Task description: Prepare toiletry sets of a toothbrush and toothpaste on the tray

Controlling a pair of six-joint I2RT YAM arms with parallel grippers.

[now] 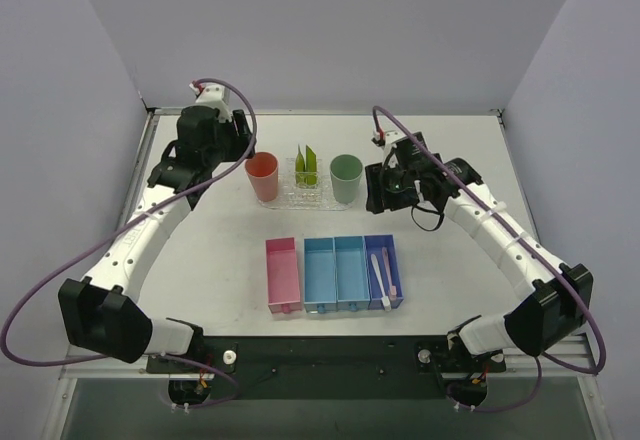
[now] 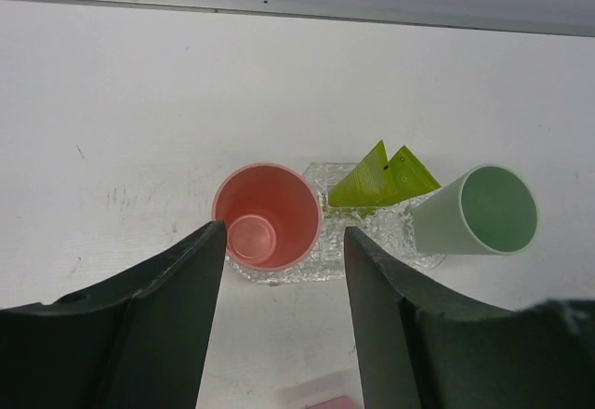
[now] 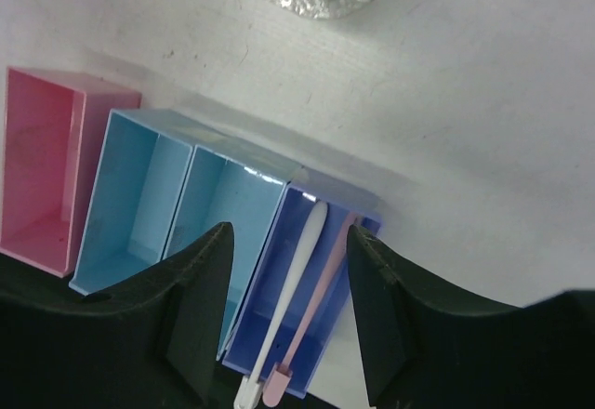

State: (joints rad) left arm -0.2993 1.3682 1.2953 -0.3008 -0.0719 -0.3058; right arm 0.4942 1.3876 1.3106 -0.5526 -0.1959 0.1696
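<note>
Left gripper (image 2: 284, 230) partly open, empty, over pink cup (image 2: 267, 216) on tray (image 2: 327, 175); both toothpaste tubes (image 2: 381, 178) stand on tray between pink cup and green cup (image 2: 488, 209). Right gripper (image 3: 288, 232) partly open, empty, above dark blue bin (image 3: 256, 321); both toothbrushes (image 3: 296, 279) lie inside it.

On tray (image 2: 321, 175): pink cup (image 2: 268, 216), toothpaste tubes (image 2: 383, 177), green cup (image 2: 479, 212)

The white table (image 1: 200, 250) carries the tray (image 1: 322, 201) and a row of pink-and-blue bins (image 1: 335, 272).

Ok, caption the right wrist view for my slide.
Open right gripper frames the dark blue bin holding two toothbrushes, with light blue bins and a pink bin alongside.
</note>
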